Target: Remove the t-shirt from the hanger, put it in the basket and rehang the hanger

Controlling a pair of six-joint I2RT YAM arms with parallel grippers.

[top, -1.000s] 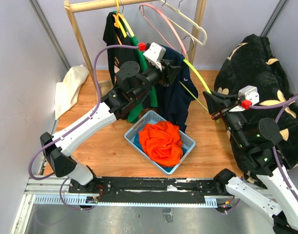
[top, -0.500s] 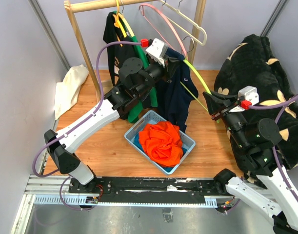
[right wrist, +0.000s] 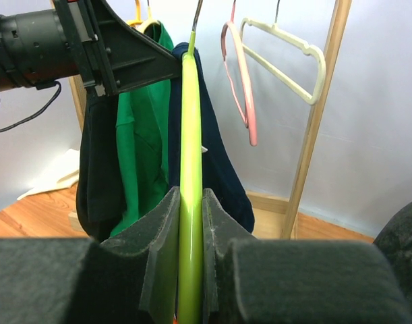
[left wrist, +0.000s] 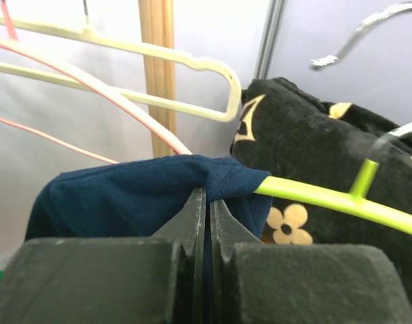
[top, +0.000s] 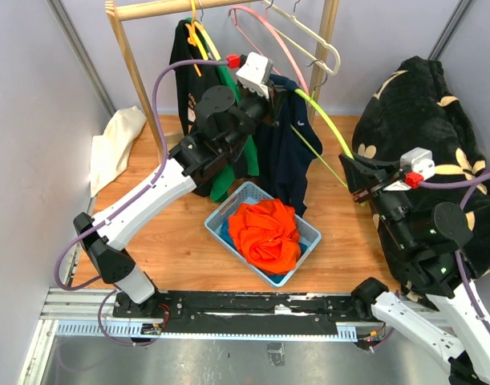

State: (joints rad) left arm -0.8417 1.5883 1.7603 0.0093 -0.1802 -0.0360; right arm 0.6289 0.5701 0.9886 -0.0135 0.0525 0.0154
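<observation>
The left gripper [left wrist: 207,202] is pinching the navy t-shirt [left wrist: 125,196] with its jaws together on a fold of the shoulder, where the cloth is draping over the upper arm of the lime hanger [left wrist: 320,200]. The right gripper [right wrist: 190,202] is clamping the hanger's opposite, lower end. The hanger's long axis is running between the two, so the shirt is probably best drawn off away from the right gripper.

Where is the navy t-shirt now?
Top view, centre-back: the navy t-shirt hangs on the lime-green hanger behind the blue basket, pinched by the left hand.

Pink hanger [right wrist: 250,128] and rack post [right wrist: 319,101] (apparently close behind) crowd the navy t-shirt [right wrist: 216,162].
</observation>
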